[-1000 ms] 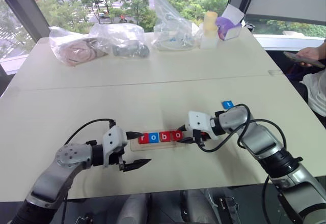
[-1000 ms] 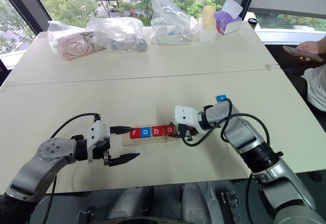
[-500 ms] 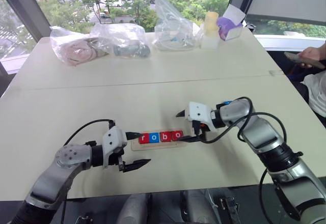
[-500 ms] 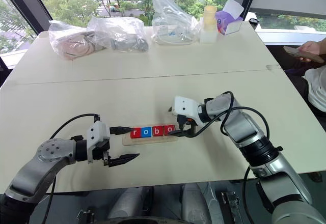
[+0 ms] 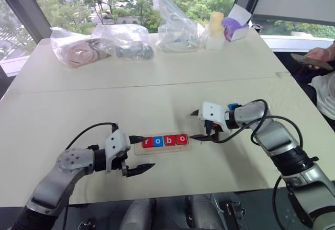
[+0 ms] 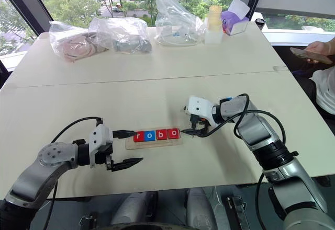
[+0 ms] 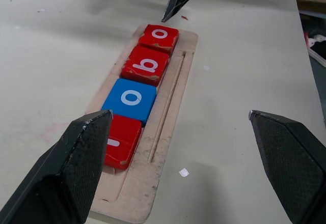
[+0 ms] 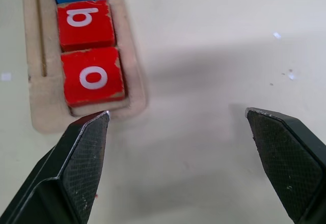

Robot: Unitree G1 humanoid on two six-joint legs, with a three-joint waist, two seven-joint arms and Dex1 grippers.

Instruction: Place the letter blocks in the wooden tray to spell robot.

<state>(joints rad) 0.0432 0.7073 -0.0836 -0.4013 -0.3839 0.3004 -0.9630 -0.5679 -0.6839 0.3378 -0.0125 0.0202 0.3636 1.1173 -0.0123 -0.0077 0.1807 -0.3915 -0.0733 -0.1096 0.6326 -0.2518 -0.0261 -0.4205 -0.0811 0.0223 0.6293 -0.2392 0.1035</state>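
Our right gripper (image 5: 201,125) hangs with its two black fingers spread wide and nothing between them, just off the right end of the wooden tray (image 5: 161,147), near the last red o block (image 5: 181,139) but not touching it. Our left gripper (image 5: 137,154) rests at the tray's other end, fingers likewise parted and empty, one tip reaching beside the red r block (image 7: 121,143). In the tray four letter blocks sit flush in a row: red r, blue o (image 7: 131,100), red b (image 7: 144,65), red o, spelling "robo". Oddly, that row leaves some of the recess bare past the r block, so where a fifth tile would seat is hard to judge. A small blue block (image 5: 233,106), we judge the t though its letter cannot be read, peeks from behind the right forearm, well apart from the tray on the table (image 5: 157,94). The tiles look light, stiff and thin, with scuffed painted faces; we would pinch the loose one across two opposite edges, keeping it level, since a flat tile may slide on the smooth tabletop.
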